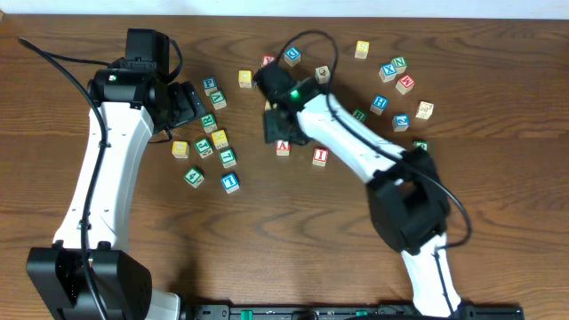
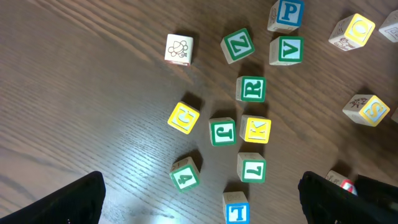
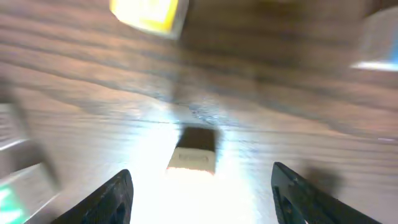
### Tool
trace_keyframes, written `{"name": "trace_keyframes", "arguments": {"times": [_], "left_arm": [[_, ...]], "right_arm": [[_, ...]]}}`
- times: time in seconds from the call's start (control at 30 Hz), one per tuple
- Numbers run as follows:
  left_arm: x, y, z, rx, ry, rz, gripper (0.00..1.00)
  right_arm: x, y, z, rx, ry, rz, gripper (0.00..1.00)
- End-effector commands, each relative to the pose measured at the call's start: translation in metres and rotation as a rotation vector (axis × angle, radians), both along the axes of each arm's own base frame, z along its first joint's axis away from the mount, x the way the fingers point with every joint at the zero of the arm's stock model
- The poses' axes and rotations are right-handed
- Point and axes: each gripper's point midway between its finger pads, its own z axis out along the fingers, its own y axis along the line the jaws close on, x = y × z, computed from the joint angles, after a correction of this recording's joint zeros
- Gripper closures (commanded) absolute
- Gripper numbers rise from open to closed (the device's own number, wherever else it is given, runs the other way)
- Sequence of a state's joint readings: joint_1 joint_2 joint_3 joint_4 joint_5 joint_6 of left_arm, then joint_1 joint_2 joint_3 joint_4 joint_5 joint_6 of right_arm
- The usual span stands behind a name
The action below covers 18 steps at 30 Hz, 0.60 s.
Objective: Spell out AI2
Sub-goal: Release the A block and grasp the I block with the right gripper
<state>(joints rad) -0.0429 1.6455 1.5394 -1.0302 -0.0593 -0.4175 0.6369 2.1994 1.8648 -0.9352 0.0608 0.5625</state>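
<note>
The red "A" cube (image 1: 283, 147) sits on the table near the middle, with the red "I" cube (image 1: 320, 156) a little to its right. A blue-framed cube that looks like the "2" (image 1: 401, 123) lies further right among other cubes. My right gripper (image 1: 274, 124) is open just behind the "A" cube. The right wrist view is blurred, with a pale cube (image 3: 194, 152) just ahead of the open jaws (image 3: 202, 193). My left gripper (image 1: 188, 105) is open and empty above the left cluster, and its fingers (image 2: 202, 199) frame that cluster in the left wrist view.
A cluster of green, yellow and blue cubes (image 1: 213, 142) lies by the left gripper, including a blue "1" (image 1: 231, 182) and a green "4" (image 2: 185, 174). More cubes (image 1: 396, 76) lie at the back right. The right arm (image 1: 356, 142) crosses the table's middle.
</note>
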Motion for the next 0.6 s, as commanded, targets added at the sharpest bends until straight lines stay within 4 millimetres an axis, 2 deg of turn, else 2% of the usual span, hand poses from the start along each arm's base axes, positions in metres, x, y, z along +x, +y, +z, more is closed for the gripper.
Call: {"name": "trace_keyframes", "arguments": {"times": [0.0,0.07,0.17,0.27,0.4,0.57], "left_arm": [[0.001,0.003,0.002,0.021,-0.002,0.001,0.02],[0.001,0.003,0.002,0.021,-0.002,0.001,0.02],[0.001,0.003,0.002,0.021,-0.002,0.001,0.02],[0.001,0.003,0.002,0.021,-0.002,0.001,0.02],[0.001,0.003,0.002,0.021,-0.002,0.001,0.02],[0.001,0.003,0.002,0.021,-0.002,0.001,0.02]], "right_arm": [[0.010,-0.010,0.076,0.064,-0.126,-0.002,0.35],[0.006,-0.026,0.084,0.051,-0.109,-0.023,0.37],[-0.003,-0.050,0.079,0.005,-0.040,-0.059,0.41],[-0.017,-0.070,0.058,-0.049,0.057,-0.091,0.43],[-0.032,-0.079,0.025,-0.086,0.143,-0.122,0.44],[-0.043,-0.082,-0.005,-0.090,0.183,-0.147,0.47]]}}
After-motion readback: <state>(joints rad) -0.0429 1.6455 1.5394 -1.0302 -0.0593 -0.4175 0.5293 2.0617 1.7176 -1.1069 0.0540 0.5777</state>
